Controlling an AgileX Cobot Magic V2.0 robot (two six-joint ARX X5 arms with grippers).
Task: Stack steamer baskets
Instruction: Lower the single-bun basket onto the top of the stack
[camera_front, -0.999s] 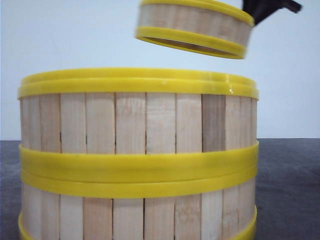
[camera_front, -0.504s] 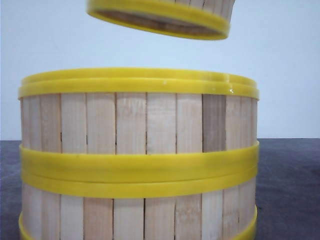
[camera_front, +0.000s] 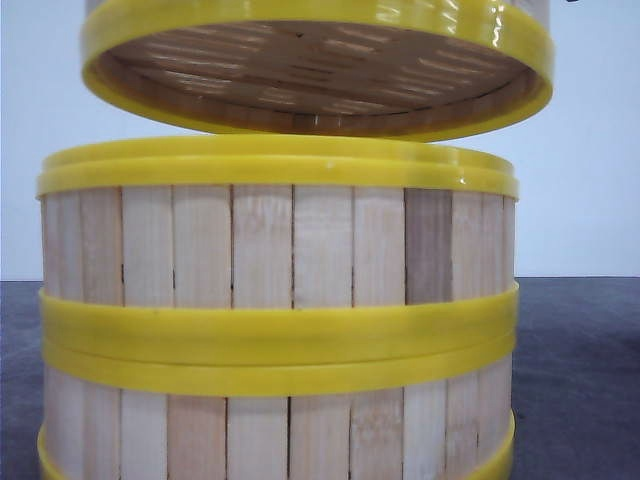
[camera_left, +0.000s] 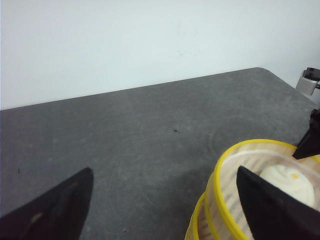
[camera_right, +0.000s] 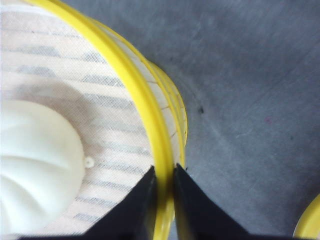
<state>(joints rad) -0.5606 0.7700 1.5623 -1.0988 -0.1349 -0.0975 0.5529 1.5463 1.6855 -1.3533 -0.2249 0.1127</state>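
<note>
Two steamer baskets stand stacked close to the front camera, the upper (camera_front: 280, 240) on the lower (camera_front: 280, 430). A third steamer basket (camera_front: 310, 70) hangs just above them, slightly tilted, its slatted underside showing. My right gripper (camera_right: 165, 170) is shut on this basket's yellow rim (camera_right: 125, 70), one finger inside and one outside. A white bun (camera_right: 35, 165) lies in it on striped cloth. The stack's rim (camera_right: 177, 107) peeks out below. My left gripper (camera_left: 165, 175) is open over bare table, beside the held basket (camera_left: 225, 190) with its bun (camera_left: 290, 182).
The dark grey table (camera_left: 150, 130) runs back to a white wall. A grey-white part of my right arm shows in front of the table's far corner. The right arm's dark body (camera_left: 311, 140) shows behind the basket. Another yellow rim edge (camera_right: 310, 222) lies on the table near my right gripper.
The held basket has come from the upper right toward the camera and leftward. It now hovers right over the stack, looking much larger. The stack has not moved.
</note>
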